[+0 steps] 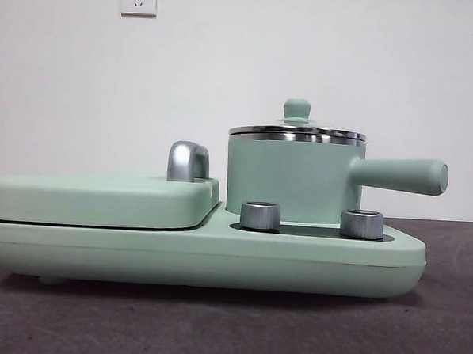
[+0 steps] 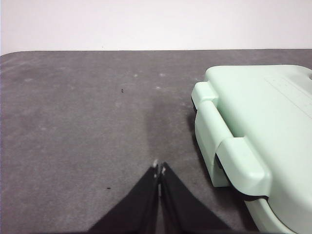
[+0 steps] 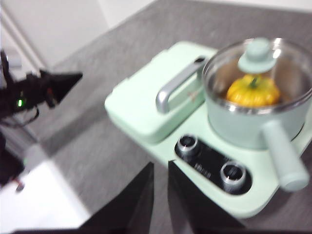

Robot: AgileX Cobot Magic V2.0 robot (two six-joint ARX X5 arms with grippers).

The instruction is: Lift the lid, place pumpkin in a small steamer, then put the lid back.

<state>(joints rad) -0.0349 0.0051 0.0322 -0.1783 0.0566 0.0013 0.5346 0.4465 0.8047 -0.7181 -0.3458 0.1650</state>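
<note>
One orange pumpkin point(image 3: 252, 90) sits inside the mint steamer point(image 1: 293, 180) under its glass lid point(image 1: 296, 131); two knobs point(image 1: 260, 215); left gripper point(image 2: 159, 168) closed, right gripper point(image 3: 160, 168) slightly open.

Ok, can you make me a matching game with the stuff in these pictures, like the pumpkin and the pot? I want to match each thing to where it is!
Things:
1. pumpkin
2. lid
3. two silver dials
4. left gripper

Places or states:
A. sitting on top of the small steamer
B. over the grey table, beside the green cooker
C. inside the small steamer, seen through the glass
D. on the cooker base, in front of the small steamer

Pairs: 1-C, 2-A, 3-D, 4-B
</note>
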